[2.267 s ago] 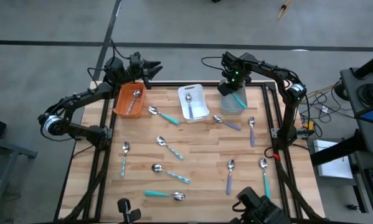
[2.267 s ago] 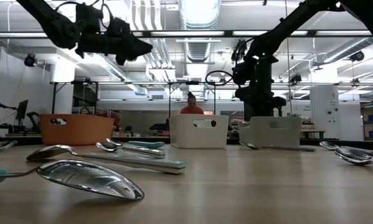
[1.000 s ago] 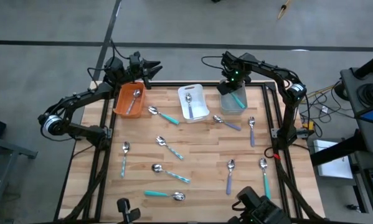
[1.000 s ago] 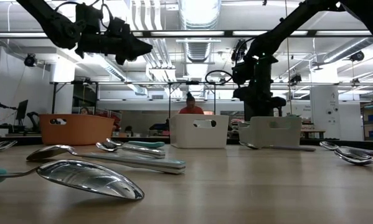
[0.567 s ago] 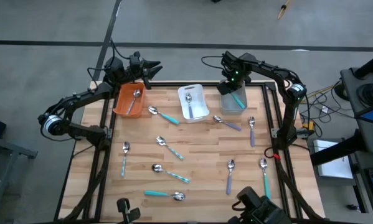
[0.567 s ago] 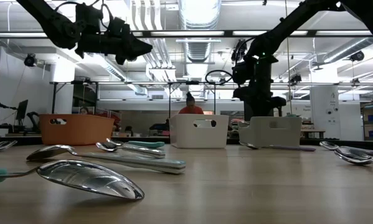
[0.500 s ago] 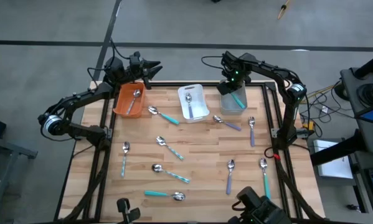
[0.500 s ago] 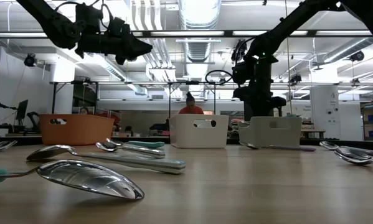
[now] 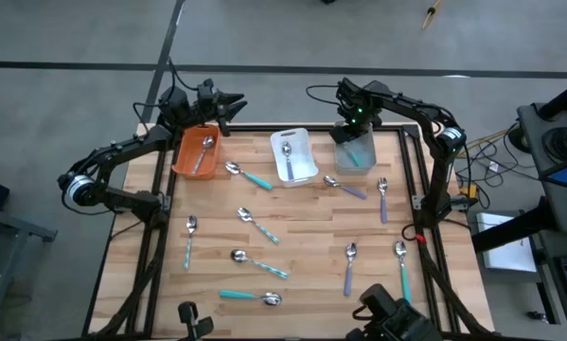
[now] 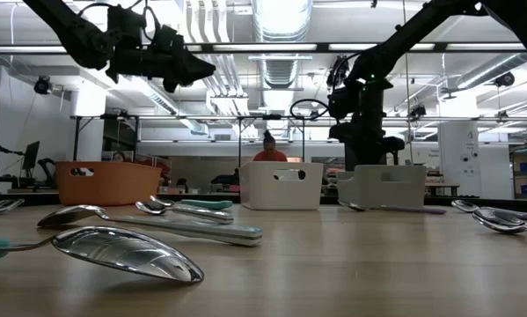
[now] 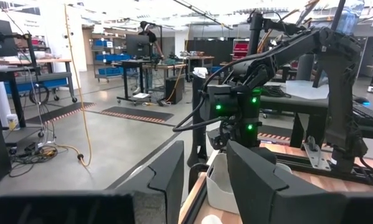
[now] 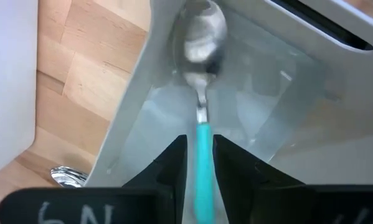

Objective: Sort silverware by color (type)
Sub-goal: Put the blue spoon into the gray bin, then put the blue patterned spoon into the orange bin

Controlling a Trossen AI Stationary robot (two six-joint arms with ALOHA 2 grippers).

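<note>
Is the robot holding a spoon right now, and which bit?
No. A shiny metal spoon's teal handle lies below the right gripper, in the grey plastic bin; let go. Left gripper holds nothing.

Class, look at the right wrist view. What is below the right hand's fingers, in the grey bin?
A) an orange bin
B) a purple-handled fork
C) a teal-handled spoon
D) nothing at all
C: the teal-handled spoon sits below the right hand's open fingers, let go into the grey bin.
</note>
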